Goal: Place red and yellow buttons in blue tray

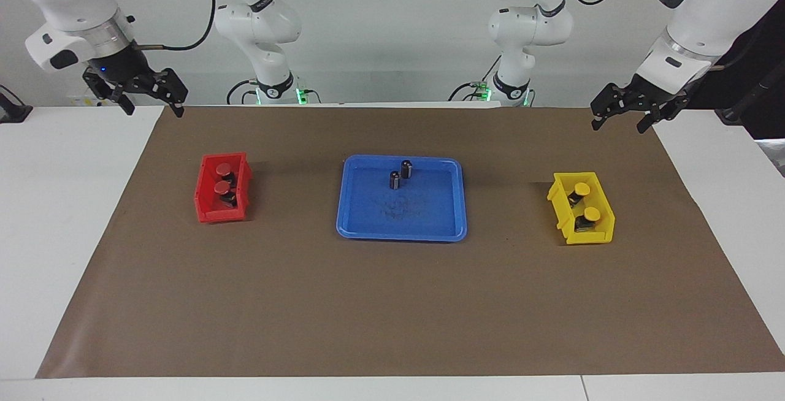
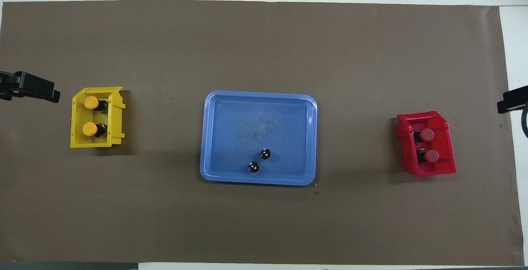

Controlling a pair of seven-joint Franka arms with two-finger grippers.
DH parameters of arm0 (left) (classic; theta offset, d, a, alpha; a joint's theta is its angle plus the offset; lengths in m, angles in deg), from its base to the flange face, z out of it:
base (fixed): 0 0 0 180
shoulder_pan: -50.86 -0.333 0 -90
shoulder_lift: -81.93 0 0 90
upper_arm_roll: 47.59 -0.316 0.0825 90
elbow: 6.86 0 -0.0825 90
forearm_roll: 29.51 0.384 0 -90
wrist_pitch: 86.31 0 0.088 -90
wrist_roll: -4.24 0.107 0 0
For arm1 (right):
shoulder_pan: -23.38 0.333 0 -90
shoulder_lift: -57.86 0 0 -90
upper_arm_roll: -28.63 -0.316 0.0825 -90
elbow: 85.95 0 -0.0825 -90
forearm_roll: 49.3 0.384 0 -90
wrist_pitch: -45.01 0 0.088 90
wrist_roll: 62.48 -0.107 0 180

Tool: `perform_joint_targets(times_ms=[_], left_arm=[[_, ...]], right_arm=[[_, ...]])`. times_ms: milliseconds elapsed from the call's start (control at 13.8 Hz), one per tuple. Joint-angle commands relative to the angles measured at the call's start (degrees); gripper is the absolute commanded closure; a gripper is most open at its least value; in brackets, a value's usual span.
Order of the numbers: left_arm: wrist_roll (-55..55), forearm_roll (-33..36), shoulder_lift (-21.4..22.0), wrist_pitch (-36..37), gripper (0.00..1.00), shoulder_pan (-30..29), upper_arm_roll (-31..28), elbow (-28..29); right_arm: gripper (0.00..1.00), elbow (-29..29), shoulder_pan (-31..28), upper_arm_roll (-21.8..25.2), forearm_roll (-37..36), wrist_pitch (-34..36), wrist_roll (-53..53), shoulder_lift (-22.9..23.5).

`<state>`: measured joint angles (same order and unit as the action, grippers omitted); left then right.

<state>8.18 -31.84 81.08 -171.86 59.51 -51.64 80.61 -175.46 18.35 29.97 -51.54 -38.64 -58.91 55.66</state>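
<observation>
Two dark cylinders (image 1: 400, 174) stand upright in the blue tray (image 1: 429, 223), in the part of it nearer the robots. Toward the right arm's end from the tray, a red bin (image 1: 205, 202) holds both red buttons (image 1: 223, 179); toward the left arm's end, a yellow bin (image 1: 598, 235) holds both yellow buttons (image 1: 585, 200) (bases partly hidden by bin walls). Right gripper (image 1: 153, 106) and left gripper (image 1: 619, 124) hang with jaws apart, empty, above the mat's right and left ends.

Two red buttons (image 1: 223, 178) and two yellow buttons (image 1: 586, 200) counted. Two dark cylinders (image 1: 400, 175). One blue tray (image 1: 368, 229), one red bin (image 1: 205, 205), one yellow bin (image 1: 593, 235).
</observation>
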Motion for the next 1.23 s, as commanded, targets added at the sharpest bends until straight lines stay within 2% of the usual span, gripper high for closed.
perform_joint_targets(times_ms=[0,724,869,1158], left_arm=[[-0.34,-0.31,1.55,0.38,0.0,0.13,-0.25,1.65],[-0.34,-0.31,1.55,0.38,0.0,0.13,-0.25,1.65],[-0.34,-0.31,1.55,0.38,0.0,0.13,-0.25,1.65],[-0.34,-0.31,1.55,0.38,0.0,0.13,-0.25,1.65]], right_arm=[[0.0,-0.14,-0.16,-0.29,0.05,0.5,-0.5,-0.17],[0.0,-1.1,-0.16,-0.29,0.05,-2.22,-0.5,-0.34],[0.0,-1.1,-0.07,-0.46,-0.04,-4.76,-0.41,-0.08],[0.0,-6.8,-0.16,-0.37,0.31,-9.87,-0.41,-0.34]])
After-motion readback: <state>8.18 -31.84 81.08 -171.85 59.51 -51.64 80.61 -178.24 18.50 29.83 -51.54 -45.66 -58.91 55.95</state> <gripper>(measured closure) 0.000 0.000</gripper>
